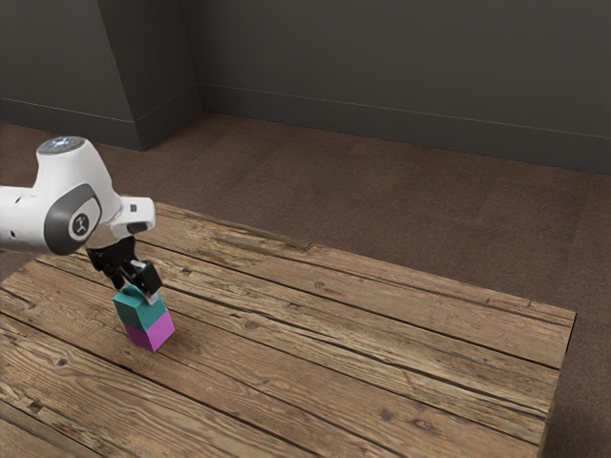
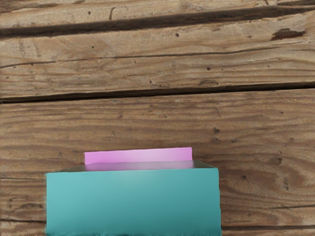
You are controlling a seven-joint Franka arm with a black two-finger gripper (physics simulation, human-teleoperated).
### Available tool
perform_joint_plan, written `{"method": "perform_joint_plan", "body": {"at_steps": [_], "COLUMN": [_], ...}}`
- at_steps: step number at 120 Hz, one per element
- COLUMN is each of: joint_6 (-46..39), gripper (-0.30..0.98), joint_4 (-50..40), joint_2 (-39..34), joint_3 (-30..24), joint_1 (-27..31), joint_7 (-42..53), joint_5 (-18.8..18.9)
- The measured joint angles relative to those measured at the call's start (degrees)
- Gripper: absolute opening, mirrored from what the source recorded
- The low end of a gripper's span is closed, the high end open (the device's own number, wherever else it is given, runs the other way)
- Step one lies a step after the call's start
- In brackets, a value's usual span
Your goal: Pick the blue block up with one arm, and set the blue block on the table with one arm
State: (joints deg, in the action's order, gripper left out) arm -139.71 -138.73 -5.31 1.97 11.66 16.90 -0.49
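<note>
Right under our gripper (image 1: 139, 290), the teal block (image 1: 139, 313) tops the pink block (image 1: 153, 334) on the table (image 1: 334, 363); whether we grasp it, we cannot tell.

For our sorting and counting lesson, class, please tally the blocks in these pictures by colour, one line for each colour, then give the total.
Teal (blue-green) block: 1
Pink-purple block: 1
Total blocks: 2
</note>
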Motion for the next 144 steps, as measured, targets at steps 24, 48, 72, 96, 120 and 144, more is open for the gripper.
{"method": "perform_joint_plan", "body": {"at_steps": [24,48,72,96,120,144], "joint_6": [-0.2,-0.4,-0.6,-0.8,-1.2,-1.2], "gripper": [0.64,0.64,0.63,0.48,0.39,0.37], "joint_4": [0.1,0.1,0.3,0.5,0.5,0.6], "joint_2": [0.8,1.4,3.1,4.1,4.1,3.4], "joint_3": [0.0,0.0,0.2,0.2,0.1,0.4], "joint_1": [0.4,0.8,0.9,1.0,1.1,0.8], "joint_7": [-0.1,-0.2,-0.3,-0.4,-1.1,-2.0], "joint_5": [-0.2,-0.2,-0.2,-0.8,-0.9,-0.6]}}
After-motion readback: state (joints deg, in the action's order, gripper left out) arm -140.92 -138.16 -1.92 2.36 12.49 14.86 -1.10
